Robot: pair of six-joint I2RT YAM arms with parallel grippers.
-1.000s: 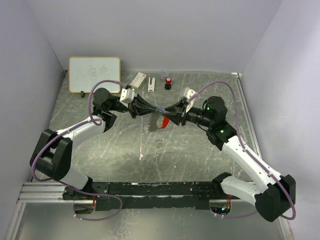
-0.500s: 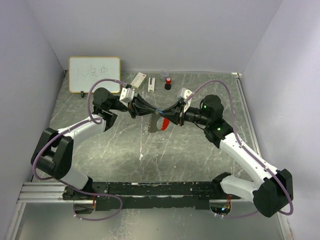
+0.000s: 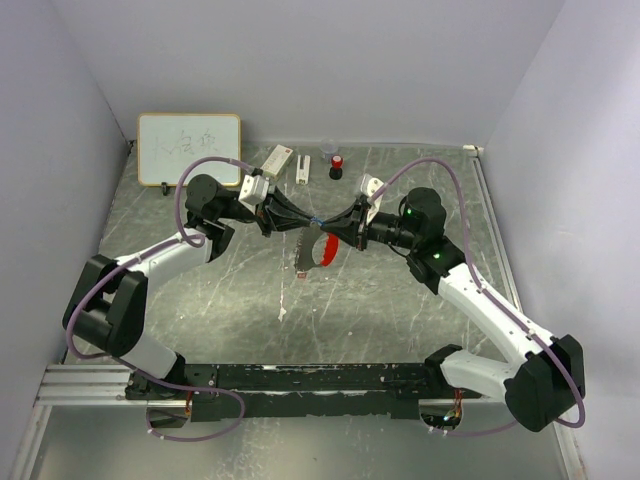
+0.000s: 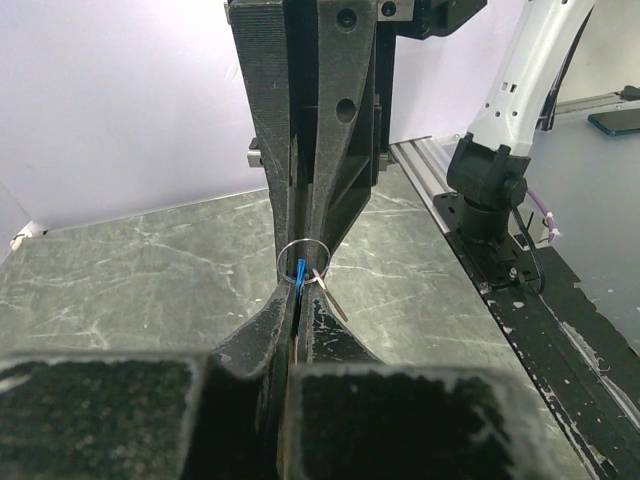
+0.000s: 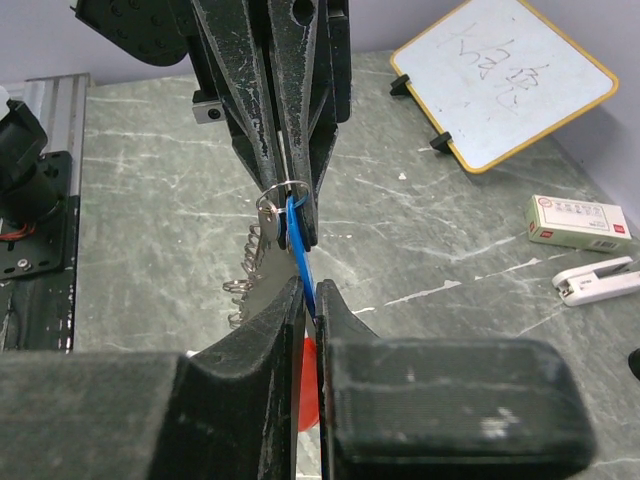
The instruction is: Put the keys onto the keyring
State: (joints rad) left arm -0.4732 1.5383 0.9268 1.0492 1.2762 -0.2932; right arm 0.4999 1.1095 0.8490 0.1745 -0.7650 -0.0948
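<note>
In mid-air, our left gripper (image 3: 307, 222) pinches the keyring (image 3: 324, 247) by its ring, fingers tight together, a grey and red piece hanging below. Our right gripper (image 5: 306, 288) clamps the blue key (image 5: 298, 235), tip at the ring.

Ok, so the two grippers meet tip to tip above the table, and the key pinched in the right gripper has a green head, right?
Not green: the head of the key pinched in the right gripper is blue, as the right wrist view shows. The rest holds: it meets the left gripper tip to tip above the table.
</note>
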